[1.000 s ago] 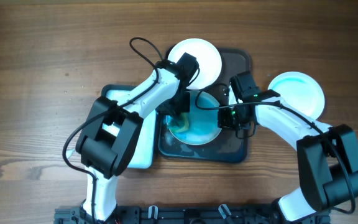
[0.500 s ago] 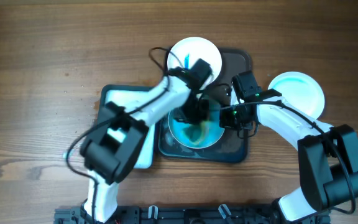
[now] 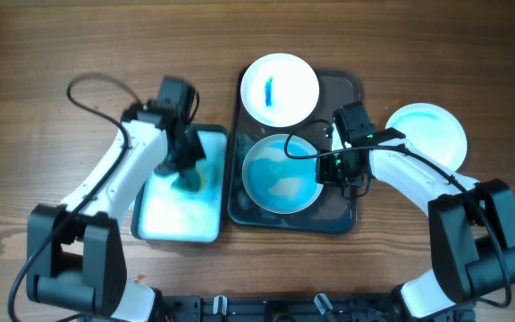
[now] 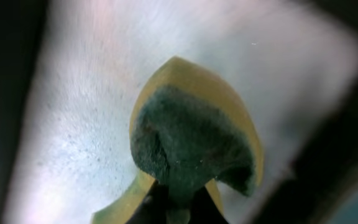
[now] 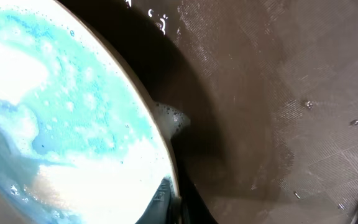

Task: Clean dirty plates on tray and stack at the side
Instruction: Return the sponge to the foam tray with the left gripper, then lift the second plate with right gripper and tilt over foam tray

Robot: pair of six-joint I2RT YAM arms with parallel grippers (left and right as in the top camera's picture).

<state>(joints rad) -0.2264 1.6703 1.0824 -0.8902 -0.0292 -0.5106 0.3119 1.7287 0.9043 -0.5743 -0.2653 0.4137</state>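
The dark grey tray [image 3: 342,207] holds two plates: one with a blue smear [image 3: 280,88] at its far end, and one covered in blue foam [image 3: 280,173] nearer me. My right gripper [image 3: 325,168] is shut on the right rim of the foamy plate [image 5: 73,118], with the tray floor [image 5: 278,93] beside it. A third plate [image 3: 427,134], faintly blue, lies on the table right of the tray. My left gripper [image 3: 187,172] is shut on a green-and-yellow sponge [image 4: 194,140] over the teal-rimmed basin [image 3: 164,215].
The white basin [image 4: 79,124] stands against the tray's left side. Black cables loop off both arms. Bare wood table lies to the far left and along the far side.
My left arm swung left with the sponge, off the foamy plate and over to the basin. The right gripper kept its hold on the plate's rim and did not move.
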